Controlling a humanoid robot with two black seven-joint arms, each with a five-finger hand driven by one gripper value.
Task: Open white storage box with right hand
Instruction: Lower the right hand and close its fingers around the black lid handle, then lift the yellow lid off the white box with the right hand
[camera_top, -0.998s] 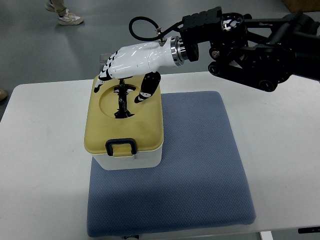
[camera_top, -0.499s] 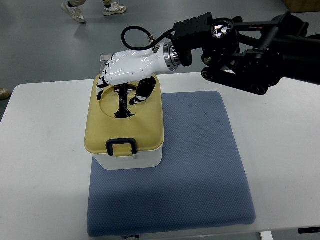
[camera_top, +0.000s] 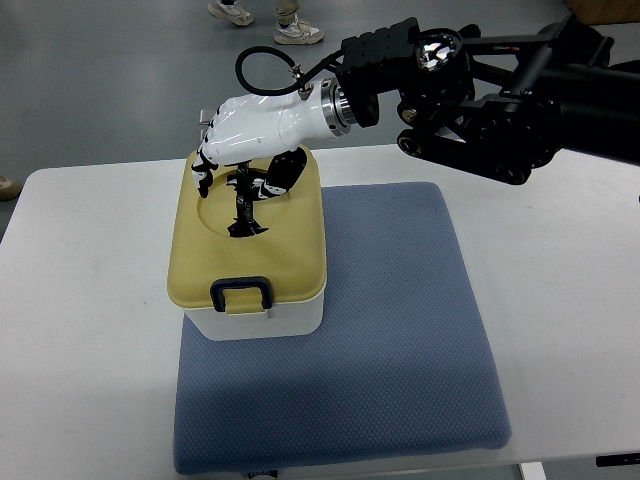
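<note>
The white storage box (camera_top: 265, 318) stands on the left part of a blue mat (camera_top: 400, 330), its yellow lid (camera_top: 295, 250) down. A black latch (camera_top: 241, 295) sits at the lid's near edge. A thin black handle (camera_top: 243, 208) stands upright in the lid's round recess. My right hand (camera_top: 240, 178), white with black pads, hovers over the far part of the lid. Its fingers (camera_top: 204, 172) curve down on the handle's left and the thumb (camera_top: 278, 180) on its right. They straddle the handle's top without closing on it.
The mat lies on a white table (camera_top: 80, 330). My right arm's black links (camera_top: 480, 100) reach in from the upper right above the table's far edge. A person's shoes (camera_top: 285, 28) show on the grey floor beyond the table.
My right hand has shifted a little left and toward the far edge of the lid, and the arm followed. Lid, latch and handle have not moved. The person's shoes moved right.
</note>
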